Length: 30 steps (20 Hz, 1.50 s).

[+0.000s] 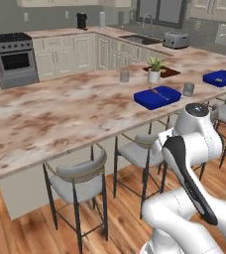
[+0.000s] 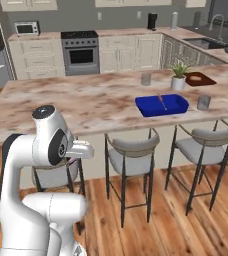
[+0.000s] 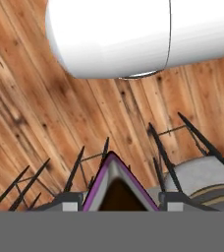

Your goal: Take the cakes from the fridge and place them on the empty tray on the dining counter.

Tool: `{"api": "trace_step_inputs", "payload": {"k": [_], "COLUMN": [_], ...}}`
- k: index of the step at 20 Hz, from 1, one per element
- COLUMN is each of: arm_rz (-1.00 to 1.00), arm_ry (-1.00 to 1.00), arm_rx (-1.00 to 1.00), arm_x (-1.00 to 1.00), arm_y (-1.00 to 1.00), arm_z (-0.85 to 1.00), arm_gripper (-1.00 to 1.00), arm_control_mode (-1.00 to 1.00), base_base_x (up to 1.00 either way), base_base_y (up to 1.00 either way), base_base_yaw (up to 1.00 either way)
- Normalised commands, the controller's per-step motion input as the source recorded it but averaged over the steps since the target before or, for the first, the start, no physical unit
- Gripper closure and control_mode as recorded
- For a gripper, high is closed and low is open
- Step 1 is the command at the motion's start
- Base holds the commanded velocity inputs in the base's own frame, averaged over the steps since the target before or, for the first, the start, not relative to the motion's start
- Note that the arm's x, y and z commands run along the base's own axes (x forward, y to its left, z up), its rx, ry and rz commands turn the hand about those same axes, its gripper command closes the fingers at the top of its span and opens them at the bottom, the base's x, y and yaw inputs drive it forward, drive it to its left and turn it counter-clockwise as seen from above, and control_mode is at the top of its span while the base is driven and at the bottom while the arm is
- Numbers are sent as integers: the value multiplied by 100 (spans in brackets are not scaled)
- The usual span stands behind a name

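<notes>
You are holding the cake (image 3: 115,183) pinched in the hand (image 3: 116,201) — tucked low over the floor, probably for transit — with the tray (image 1: 145,102) waiting on the tabletop (image 1: 60,114).

A long marbled desk (image 1: 60,114) carries a blue tray (image 1: 157,96) near its front edge, a second blue tray (image 1: 221,78) farther right, a potted plant (image 1: 155,69) and two grey cups. Grey-cushioned stools (image 1: 80,181) stand below.
</notes>
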Motion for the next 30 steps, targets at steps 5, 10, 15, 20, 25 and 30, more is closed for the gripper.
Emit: {"api": "trace_step_inputs", "payload": {"k": [5, 10, 15, 20, 25, 30], "arm_rz": [0, 0, 0, 0, 0, 0], "arm_ry": [0, 0, 0, 0, 0, 0], "arm_rx": [0, 0, 0, 0, 0, 0], "arm_x": [0, 0, 0, 0, 0, 0], "arm_y": [0, 0, 0, 0, 0, 0], "arm_z": [0, 0, 0, 0, 0, 0], "arm_gripper": [100, 100, 100, 100, 100, 100], "arm_control_mode": [100, 100, 100, 100, 100, 100], "base_base_x": [0, 0, 0, 0, 0, 0], "base_base_y": [-78, -79, -78, -74, -73, -68], "base_base_yaw": [0, 0, 0, 0, 0, 0]}}
